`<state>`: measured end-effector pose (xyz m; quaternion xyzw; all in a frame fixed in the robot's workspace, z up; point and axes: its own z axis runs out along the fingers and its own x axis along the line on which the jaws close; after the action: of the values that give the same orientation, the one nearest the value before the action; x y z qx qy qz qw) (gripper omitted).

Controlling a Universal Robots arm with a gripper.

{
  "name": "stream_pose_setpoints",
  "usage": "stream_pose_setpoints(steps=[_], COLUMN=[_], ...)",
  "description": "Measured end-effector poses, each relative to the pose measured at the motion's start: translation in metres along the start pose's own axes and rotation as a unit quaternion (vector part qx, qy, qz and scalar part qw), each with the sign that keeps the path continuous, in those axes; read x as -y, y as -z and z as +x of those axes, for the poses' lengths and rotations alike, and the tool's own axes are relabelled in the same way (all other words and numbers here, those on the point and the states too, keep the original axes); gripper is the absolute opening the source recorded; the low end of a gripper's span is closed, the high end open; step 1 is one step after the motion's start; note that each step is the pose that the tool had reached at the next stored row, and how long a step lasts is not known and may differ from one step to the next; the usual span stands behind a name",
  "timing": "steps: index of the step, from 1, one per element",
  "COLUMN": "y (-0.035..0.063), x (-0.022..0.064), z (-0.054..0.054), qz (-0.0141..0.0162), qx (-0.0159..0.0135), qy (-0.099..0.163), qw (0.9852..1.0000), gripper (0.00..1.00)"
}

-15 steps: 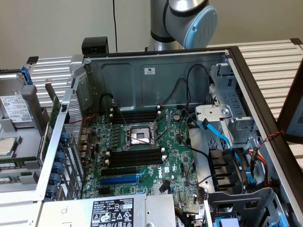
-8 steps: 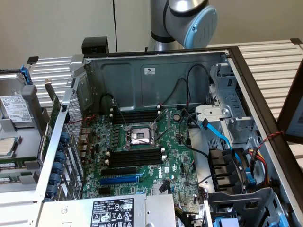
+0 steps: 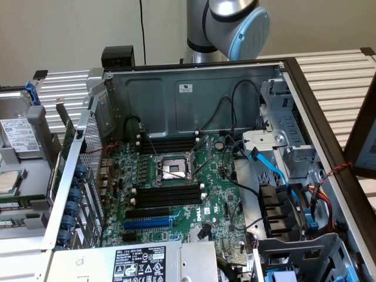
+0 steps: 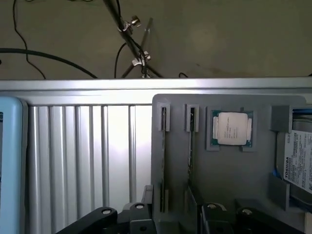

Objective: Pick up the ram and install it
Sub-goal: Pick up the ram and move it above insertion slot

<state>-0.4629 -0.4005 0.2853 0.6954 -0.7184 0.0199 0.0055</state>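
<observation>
Two ram sticks stand edge-on in narrow slots of a grey parts tray (image 4: 224, 190); one ram (image 4: 163, 156) is closest to my gripper and the other ram (image 4: 191, 146) stands beside it. My gripper (image 4: 173, 223) hovers over the tray's edge, its black jaws spread open and empty around the ends of those two slots. In the exterior view the same tray (image 3: 23, 241) lies at the left with green ram (image 3: 13, 205) in it. The motherboard (image 3: 214, 194) shows long black empty memory slots (image 3: 167, 194) beside the processor socket (image 3: 172, 170).
A processor chip (image 4: 231, 129) and a hard drive (image 4: 297, 163) also sit in the tray. The open computer case (image 3: 194, 97) has tall metal walls, a blue expansion slot (image 3: 150, 223), loose cables (image 3: 276, 170) and a power supply (image 3: 141, 264). The arm's base (image 3: 226, 29) stands behind the case.
</observation>
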Motion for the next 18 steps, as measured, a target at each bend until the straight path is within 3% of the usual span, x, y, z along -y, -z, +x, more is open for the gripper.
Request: stream_pose_setpoints(steps=[7,18], y=[-0.0092,-0.0294], x=[0.0004,0.0127], z=[0.001,0.005], qz=[-0.0068,-0.0072], qx=[-0.0003,0.0003], qy=[-0.012,-0.013], qw=[0.9999,0.9999], gripper=[0.41,0.41])
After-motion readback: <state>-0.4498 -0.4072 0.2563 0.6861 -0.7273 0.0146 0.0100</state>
